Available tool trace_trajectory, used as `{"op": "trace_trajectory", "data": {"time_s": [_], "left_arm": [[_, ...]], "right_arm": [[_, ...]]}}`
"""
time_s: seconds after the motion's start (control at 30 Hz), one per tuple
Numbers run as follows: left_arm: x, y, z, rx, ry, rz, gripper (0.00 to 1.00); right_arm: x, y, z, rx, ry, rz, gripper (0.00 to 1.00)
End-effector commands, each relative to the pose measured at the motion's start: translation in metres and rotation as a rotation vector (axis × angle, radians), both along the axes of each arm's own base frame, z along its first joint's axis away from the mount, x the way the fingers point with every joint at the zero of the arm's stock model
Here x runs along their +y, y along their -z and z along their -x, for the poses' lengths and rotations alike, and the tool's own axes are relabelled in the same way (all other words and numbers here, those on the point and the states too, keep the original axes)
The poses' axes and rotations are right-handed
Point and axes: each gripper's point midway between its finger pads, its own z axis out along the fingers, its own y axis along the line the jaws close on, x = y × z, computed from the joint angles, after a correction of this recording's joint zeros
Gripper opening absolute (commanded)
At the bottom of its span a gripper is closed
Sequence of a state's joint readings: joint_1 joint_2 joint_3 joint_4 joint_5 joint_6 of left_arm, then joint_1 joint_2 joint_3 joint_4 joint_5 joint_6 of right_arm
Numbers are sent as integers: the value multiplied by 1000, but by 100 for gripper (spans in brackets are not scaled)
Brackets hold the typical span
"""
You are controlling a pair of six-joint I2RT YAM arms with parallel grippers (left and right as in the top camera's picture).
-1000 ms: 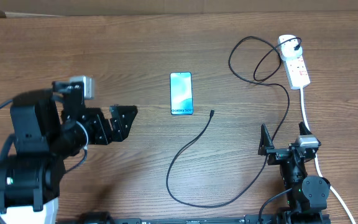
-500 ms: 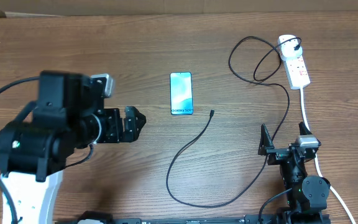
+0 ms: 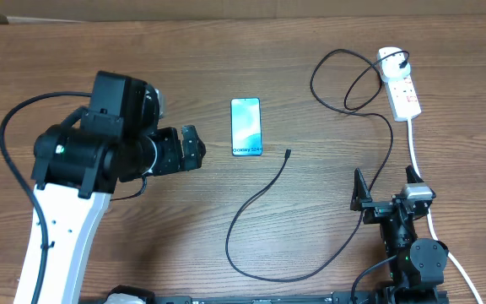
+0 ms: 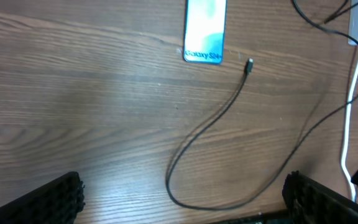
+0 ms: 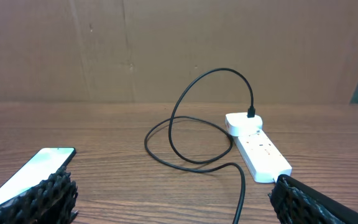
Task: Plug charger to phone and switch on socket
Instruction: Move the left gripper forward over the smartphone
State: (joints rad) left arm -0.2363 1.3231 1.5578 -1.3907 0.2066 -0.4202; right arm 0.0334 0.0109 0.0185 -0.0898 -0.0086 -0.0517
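Note:
The phone [image 3: 245,127] lies flat mid-table with its teal screen up; it also shows in the left wrist view [image 4: 205,30] and the right wrist view [image 5: 27,174]. The charger cable [image 3: 260,198] loops over the table, its connector tip [image 3: 288,153] lying free just right of the phone, its black plug in the white socket strip [image 3: 399,84] at the far right. My left gripper [image 3: 191,148] is open, above the table left of the phone. My right gripper [image 3: 382,190] is open near the front right edge, the cable running on the table well below its fingers.
The socket's thick white cord [image 3: 415,152] runs down the right side past my right arm. A cardboard wall [image 5: 166,43] stands behind the table. Bare wood lies left of the phone and in front of the cable loop.
My left arm has swung right and toward the back, bringing its open gripper closer to the phone. The right arm, phone and cable have not moved.

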Motion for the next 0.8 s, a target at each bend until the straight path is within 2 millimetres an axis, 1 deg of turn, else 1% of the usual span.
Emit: {"op": "trace_trajectory", "data": {"time_s": [0.0, 0.13, 0.3, 0.47, 0.57, 0.63, 0.7, 0.77], "left_arm": [[-14, -2, -3, 26, 19, 64, 100], [-31, 2, -2, 36, 122, 83, 100], [-55, 6, -4, 20, 202, 80, 100], [-87, 15, -8, 13, 293, 79, 100], [-104, 25, -12, 18, 332, 77, 100], [-119, 36, -19, 24, 360, 75, 100], [-128, 46, -24, 33, 375, 66, 100], [-133, 56, -30, 41, 378, 47, 100]], "right_arm": [[1, 2, 0, -3, -1, -2, 100], [1, 2, 0, -3, -1, -2, 100], [1, 2, 0, -3, -1, -2, 100], [1, 2, 0, -3, -1, -2, 100], [0, 2, 0, -3, -1, -2, 100], [1, 2, 0, -3, -1, -2, 100], [1, 2, 0, -3, -1, -2, 100], [1, 2, 0, -3, -1, -2, 100]]}}
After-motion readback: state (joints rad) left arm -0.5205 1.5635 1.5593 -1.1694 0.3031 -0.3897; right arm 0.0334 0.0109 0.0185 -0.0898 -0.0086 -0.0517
